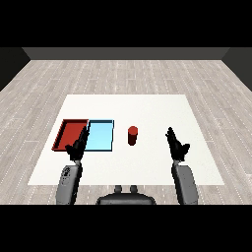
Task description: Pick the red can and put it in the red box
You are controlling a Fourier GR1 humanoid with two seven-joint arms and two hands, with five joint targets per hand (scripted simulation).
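The red can [133, 135] stands upright on the white table [147, 108], just right of the light blue tray [101, 138]. The red tray [69, 133] lies at the left, touching the blue one. My right hand [176, 144] is raised to the right of the can, well apart from it, fingers straight and open. My left hand [78, 145] hovers over the seam between the two trays, near their front edge, fingers also straight and holding nothing.
A grey wood floor surrounds the table. The table's front edge runs beneath my forearms.
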